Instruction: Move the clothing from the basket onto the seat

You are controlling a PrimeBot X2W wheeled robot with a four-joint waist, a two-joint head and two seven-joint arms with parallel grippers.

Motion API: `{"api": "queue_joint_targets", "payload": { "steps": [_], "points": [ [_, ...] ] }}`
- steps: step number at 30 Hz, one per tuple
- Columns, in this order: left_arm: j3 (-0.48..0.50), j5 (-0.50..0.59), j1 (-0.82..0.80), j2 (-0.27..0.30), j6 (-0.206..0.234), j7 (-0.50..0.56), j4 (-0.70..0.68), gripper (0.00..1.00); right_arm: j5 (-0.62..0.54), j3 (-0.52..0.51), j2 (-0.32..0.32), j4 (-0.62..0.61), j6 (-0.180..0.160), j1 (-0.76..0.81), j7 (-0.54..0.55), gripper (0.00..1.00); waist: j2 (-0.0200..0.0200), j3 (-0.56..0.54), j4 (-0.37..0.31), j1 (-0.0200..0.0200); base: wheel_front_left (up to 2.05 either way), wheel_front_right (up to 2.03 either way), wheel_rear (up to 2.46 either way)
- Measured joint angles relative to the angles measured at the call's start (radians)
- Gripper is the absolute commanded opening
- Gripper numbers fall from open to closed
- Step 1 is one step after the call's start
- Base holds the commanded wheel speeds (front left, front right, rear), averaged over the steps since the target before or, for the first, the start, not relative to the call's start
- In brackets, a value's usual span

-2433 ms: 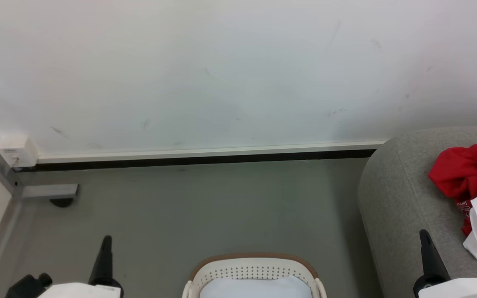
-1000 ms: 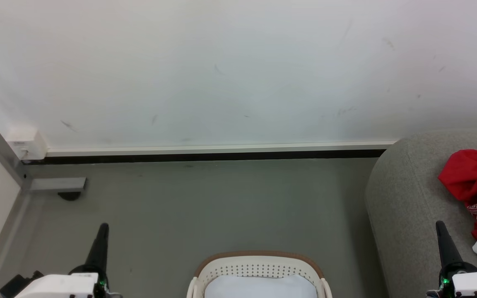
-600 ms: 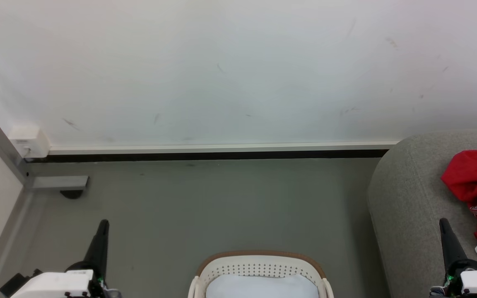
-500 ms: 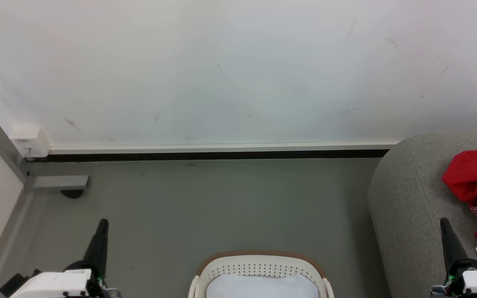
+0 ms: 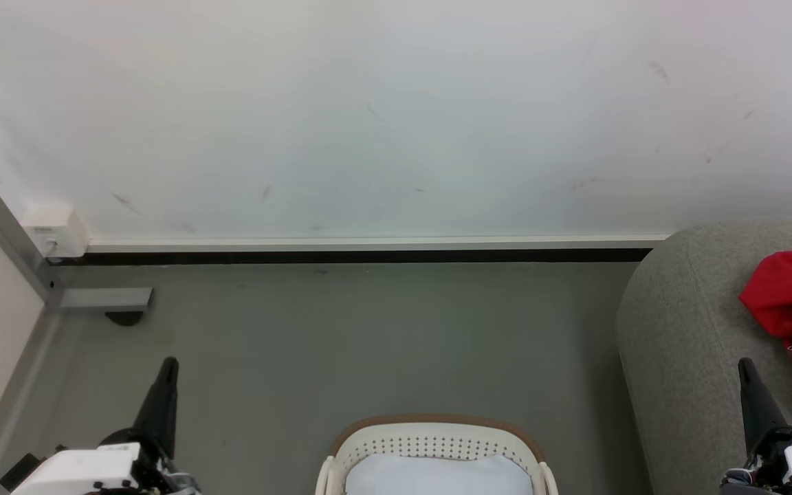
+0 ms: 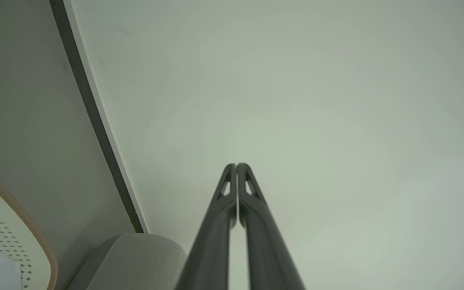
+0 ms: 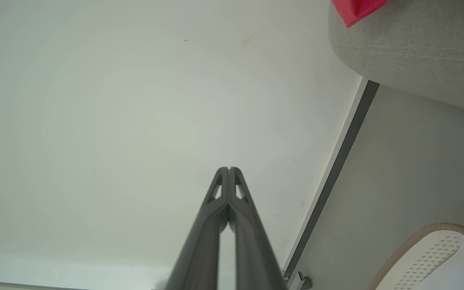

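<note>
Clothing (image 5: 791,295), red with a white part, lies bunched on the grey seat (image 5: 678,323) at the head view's right edge, near the right gripper (image 5: 745,364) tip on its right side, not touching it. On the floor between both arms stands the basket (image 5: 437,440), white sheet (image 5: 437,476) inside. Right gripper and left gripper (image 5: 168,364) both have fingers pressed together, holding nothing.

Head camera downward, wrist cameras toward wall (image 5: 396,117), sharing basket (image 5: 437,445)
</note>
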Motion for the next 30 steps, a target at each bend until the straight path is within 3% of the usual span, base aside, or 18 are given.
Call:
{"api": "queue_joint_targets", "payload": {
  "steps": [30],
  "points": [
    [0.002,-0.015,-0.001,0.000,0.001,0.006,-0.004,0.00,0.052,0.031,-0.027,-0.005,0.000,-0.001,-0.021,0.00,0.0000,0.001,0.002,0.0000,0.00,0.00,0.00]
  ]
}}
